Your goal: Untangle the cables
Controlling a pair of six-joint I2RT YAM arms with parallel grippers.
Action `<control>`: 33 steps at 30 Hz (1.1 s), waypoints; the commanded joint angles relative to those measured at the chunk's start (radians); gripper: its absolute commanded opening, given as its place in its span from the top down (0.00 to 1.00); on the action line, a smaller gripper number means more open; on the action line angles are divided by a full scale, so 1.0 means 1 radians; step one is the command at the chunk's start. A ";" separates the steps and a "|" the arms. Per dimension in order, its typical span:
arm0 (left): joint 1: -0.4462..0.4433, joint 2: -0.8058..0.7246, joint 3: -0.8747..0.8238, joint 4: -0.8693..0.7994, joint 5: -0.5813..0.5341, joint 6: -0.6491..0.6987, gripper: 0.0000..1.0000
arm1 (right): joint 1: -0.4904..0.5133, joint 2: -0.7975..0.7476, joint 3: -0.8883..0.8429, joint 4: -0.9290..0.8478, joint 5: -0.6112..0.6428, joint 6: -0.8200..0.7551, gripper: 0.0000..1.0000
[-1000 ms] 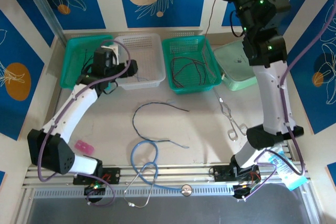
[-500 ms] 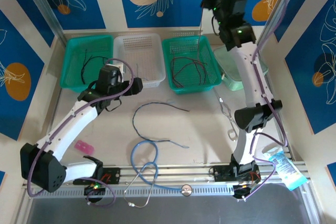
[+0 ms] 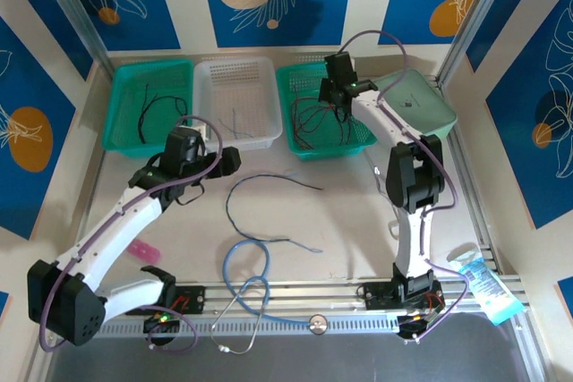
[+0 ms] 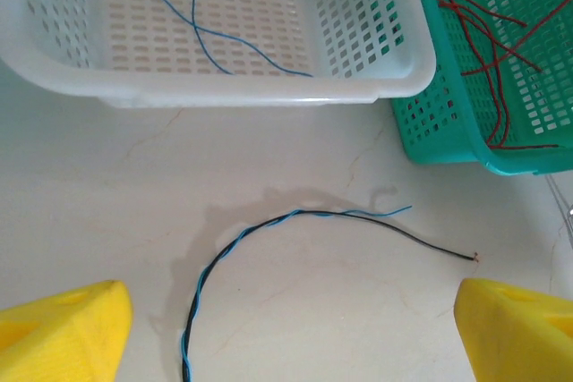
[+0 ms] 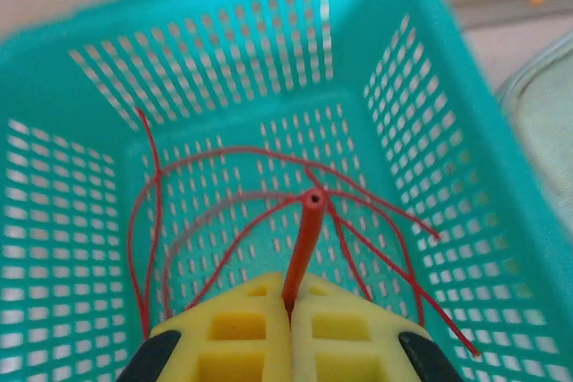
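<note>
A black cable twisted with a blue one (image 3: 235,196) (image 4: 235,241) curves across the table. My left gripper (image 3: 231,160) (image 4: 286,337) hovers over it, open wide, its yellow fingertips (image 4: 63,328) far apart and empty. My right gripper (image 3: 337,97) (image 5: 291,297) is above the middle green basket (image 3: 333,151) (image 5: 501,221), shut on the end of a red cable (image 5: 304,234). More red cables (image 5: 224,185) lie curled on that basket's floor. Thin blue cables (image 4: 206,33) lie in the white basket (image 3: 235,64) (image 4: 269,91). Black cables (image 3: 148,105) lie in the left green basket (image 3: 152,65).
A thick light-blue tube loop (image 3: 246,266) lies near the front rail. Metal tongs (image 3: 394,203) rest right of centre beside the right arm. A mint lidded box (image 3: 412,105) stands at the back right, a pink piece (image 3: 141,250) at the front left.
My right arm has swung down from high above the back wall to above the middle green basket. My left arm has shifted right and nearer, over the twisted cable.
</note>
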 commanded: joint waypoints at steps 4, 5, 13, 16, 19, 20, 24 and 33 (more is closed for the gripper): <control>-0.009 -0.030 -0.023 -0.027 0.031 -0.017 0.08 | -0.001 0.187 0.166 -0.239 -0.084 0.091 1.00; -0.009 -0.030 -0.025 -0.029 0.037 -0.020 0.08 | -0.001 0.204 0.179 -0.261 -0.074 0.111 1.00; -0.009 -0.030 -0.050 -0.022 0.072 -0.019 0.08 | -0.031 0.236 0.210 -0.313 -0.173 0.176 0.85; -0.009 -0.032 -0.049 -0.033 0.070 -0.015 0.07 | -0.042 0.215 0.249 -0.345 -0.197 0.169 0.62; -0.009 -0.048 -0.056 -0.036 0.076 -0.017 0.07 | -0.041 0.147 0.255 -0.338 -0.199 0.144 0.50; -0.009 -0.055 -0.056 -0.040 0.077 -0.016 0.07 | -0.040 0.126 0.262 -0.341 -0.195 0.137 0.48; -0.012 -0.086 -0.071 -0.054 0.062 -0.011 0.07 | -0.035 0.029 0.278 -0.373 -0.201 0.109 0.40; -0.043 -0.155 -0.107 -0.083 0.040 -0.027 0.07 | -0.035 -0.284 -0.011 -0.290 -0.205 0.079 0.01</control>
